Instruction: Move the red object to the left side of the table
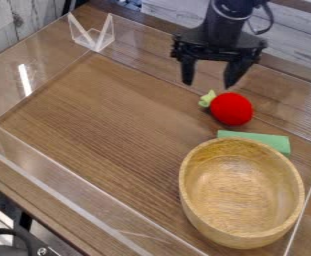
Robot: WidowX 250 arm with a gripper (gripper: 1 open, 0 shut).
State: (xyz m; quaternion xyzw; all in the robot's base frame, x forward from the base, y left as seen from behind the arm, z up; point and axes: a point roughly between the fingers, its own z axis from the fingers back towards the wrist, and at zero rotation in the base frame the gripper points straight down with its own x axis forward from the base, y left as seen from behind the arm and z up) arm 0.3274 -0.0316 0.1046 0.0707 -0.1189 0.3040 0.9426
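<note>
Gripper above red object, pre-grasp.
L→R: table point(104, 130) bare on left; gripper point(217, 72) jaws spread wide, nothing held, just behind red object point(230, 107), right-centre, near green piece point(255, 141) & bowl point(242, 190). Risk: off-centre descent nudges round fruit, it rolls away.

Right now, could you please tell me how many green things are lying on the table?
2: the small leafy tuft on the left side of the red object, and the flat green piece between that object and the wooden bowl, whose rim may hide part of it.
</note>
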